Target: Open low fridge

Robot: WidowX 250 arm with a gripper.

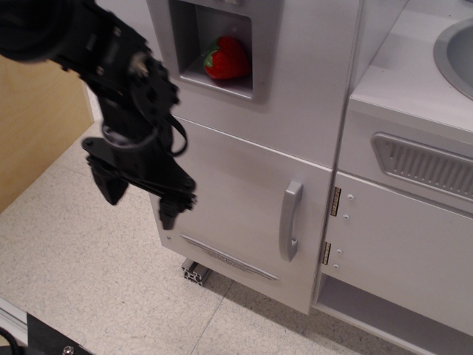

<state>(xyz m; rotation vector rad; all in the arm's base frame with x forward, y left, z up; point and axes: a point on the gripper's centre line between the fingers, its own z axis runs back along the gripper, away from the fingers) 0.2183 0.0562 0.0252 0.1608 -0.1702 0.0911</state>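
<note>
The low fridge door [236, 200] is a large pale grey-white flat panel, shut flush with the cabinet. Its vertical curved silver handle [290, 220] sits near the door's right edge, and a thin vent strip [228, 257] runs along the bottom. My black gripper [140, 198] hangs in front of the door's left part, well left of the handle. Its two fingers point down and stand apart, open and empty.
Above is a grey door with a recessed window holding a red strawberry [226, 58]. To the right is a white panel with brass hinges [334, 201], a vent grille [425, 164] and a sink rim [452, 55]. A wooden wall [37, 126] stands at the left over speckled floor [96, 281].
</note>
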